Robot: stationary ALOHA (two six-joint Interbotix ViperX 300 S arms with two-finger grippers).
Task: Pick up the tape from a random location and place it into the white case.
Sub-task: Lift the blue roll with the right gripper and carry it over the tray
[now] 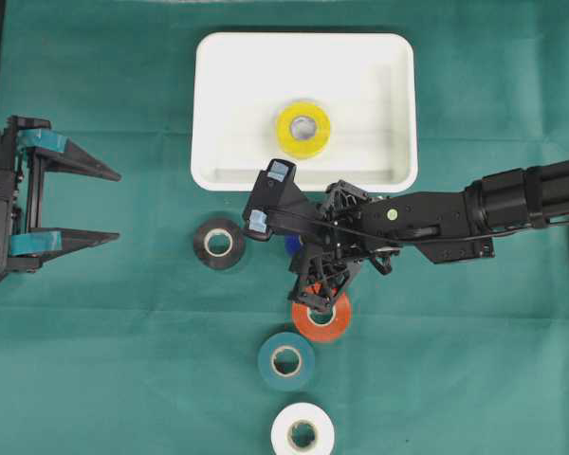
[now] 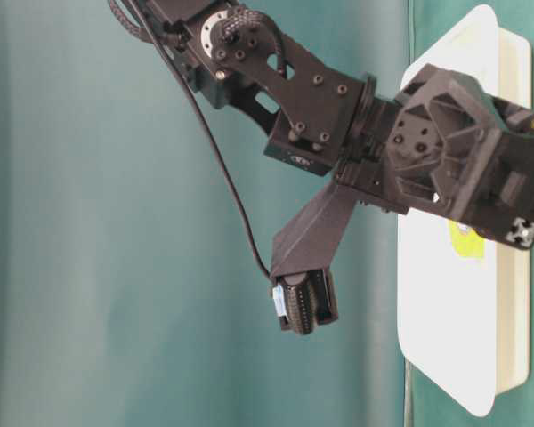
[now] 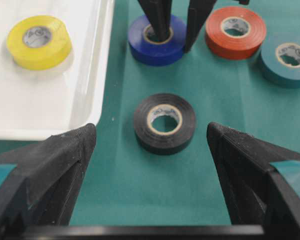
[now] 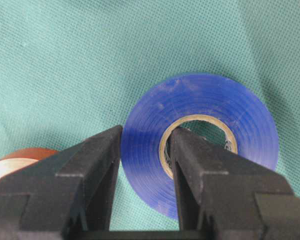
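- My right claw (image 4: 142, 165) pinches the wall of the round blue tape roll (image 4: 200, 142), just beside the shallow white plastic case (image 1: 303, 57)
- My left claw (image 3: 150, 145) is wide open, holding nothing

Both arms are matte black. The left gripper (image 1: 71, 203) has tapered triangular fingers (image 1: 81, 163) with teal pads. The right arm (image 2: 311, 98) shows screw heads, a thin black cable (image 2: 218, 160), and what may be a green dot marking.

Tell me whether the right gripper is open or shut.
Shut: the right gripper pinches the blue tape roll's wall, one finger inside its core.
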